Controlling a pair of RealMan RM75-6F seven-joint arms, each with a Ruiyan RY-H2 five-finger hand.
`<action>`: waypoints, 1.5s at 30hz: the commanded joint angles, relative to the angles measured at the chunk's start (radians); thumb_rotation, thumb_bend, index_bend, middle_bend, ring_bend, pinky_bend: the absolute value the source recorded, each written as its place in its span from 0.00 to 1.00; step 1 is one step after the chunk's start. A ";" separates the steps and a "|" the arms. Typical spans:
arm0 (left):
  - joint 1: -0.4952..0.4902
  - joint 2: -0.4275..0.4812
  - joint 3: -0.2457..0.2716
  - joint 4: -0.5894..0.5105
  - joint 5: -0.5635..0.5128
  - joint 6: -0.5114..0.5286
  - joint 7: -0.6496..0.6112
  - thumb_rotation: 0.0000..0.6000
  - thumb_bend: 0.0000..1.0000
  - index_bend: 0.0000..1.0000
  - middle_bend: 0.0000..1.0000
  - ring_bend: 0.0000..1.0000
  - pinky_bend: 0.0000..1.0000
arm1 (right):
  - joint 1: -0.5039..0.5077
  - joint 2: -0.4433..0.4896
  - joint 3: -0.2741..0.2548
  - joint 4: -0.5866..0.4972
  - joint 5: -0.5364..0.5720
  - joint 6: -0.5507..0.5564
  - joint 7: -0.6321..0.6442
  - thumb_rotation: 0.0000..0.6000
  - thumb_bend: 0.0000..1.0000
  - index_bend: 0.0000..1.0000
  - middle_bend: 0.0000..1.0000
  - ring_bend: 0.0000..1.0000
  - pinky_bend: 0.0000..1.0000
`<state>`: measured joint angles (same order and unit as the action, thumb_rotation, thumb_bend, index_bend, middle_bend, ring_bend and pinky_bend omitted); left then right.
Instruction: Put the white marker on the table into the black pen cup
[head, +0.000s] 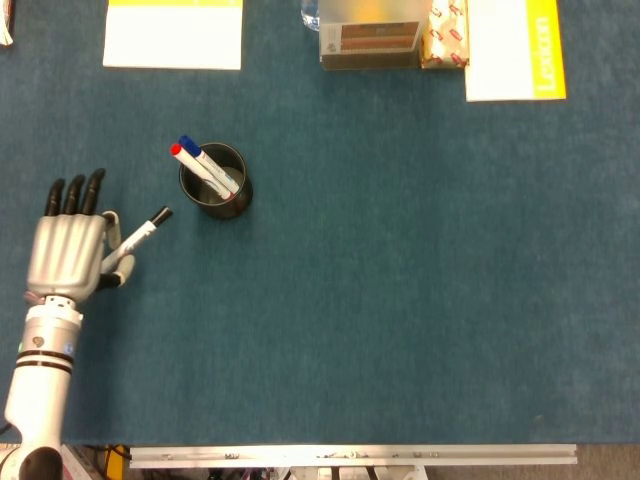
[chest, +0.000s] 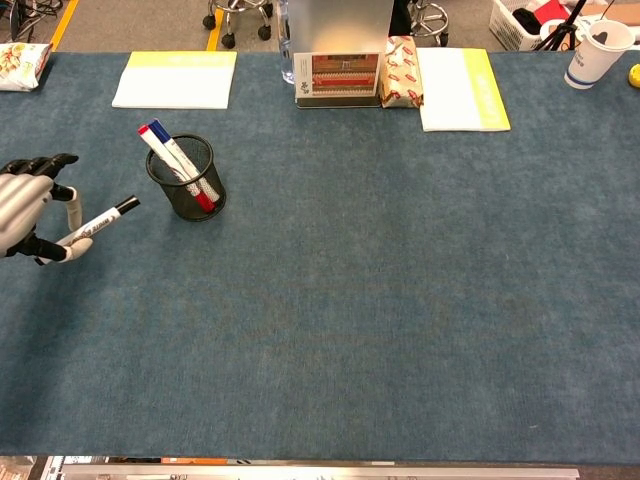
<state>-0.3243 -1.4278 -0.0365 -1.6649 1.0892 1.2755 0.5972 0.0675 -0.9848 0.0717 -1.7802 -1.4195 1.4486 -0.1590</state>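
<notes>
The white marker (head: 138, 237) (chest: 97, 221) has a black cap that points toward the cup. My left hand (head: 68, 253) (chest: 25, 213) pinches the marker's rear end between thumb and a finger, the other fingers stretched out flat. It sits at the table's left side, left of the black mesh pen cup (head: 214, 181) (chest: 187, 177). The cup stands upright and holds a red-capped and a blue-capped marker. The marker's cap is a short way left of the cup, apart from it. My right hand shows in neither view.
A yellow-edged pad (head: 173, 33) lies at the back left. A box (head: 370, 40), a snack packet (head: 445, 35) and a white-and-yellow book (head: 513, 48) line the back edge. A paper cup (chest: 598, 52) stands at the far right in the chest view.
</notes>
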 joint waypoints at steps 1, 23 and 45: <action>0.004 0.023 -0.001 -0.020 0.001 0.015 0.015 0.84 0.29 0.58 0.00 0.00 0.00 | 0.000 0.000 0.000 0.000 0.000 0.000 -0.001 1.00 0.57 0.36 0.39 0.45 0.69; -0.024 0.130 -0.016 -0.152 0.044 0.079 0.177 0.86 0.29 0.58 0.00 0.00 0.00 | 0.001 -0.002 0.000 0.000 0.002 -0.002 -0.003 1.00 0.57 0.36 0.39 0.45 0.69; -0.094 0.114 -0.022 -0.158 0.056 0.051 0.288 0.91 0.29 0.59 0.00 0.00 0.00 | 0.004 -0.004 -0.002 0.000 0.005 -0.008 -0.005 1.00 0.57 0.35 0.39 0.45 0.69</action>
<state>-0.4197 -1.3168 -0.0583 -1.8218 1.1453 1.3241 0.8839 0.0712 -0.9884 0.0698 -1.7798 -1.4149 1.4405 -0.1643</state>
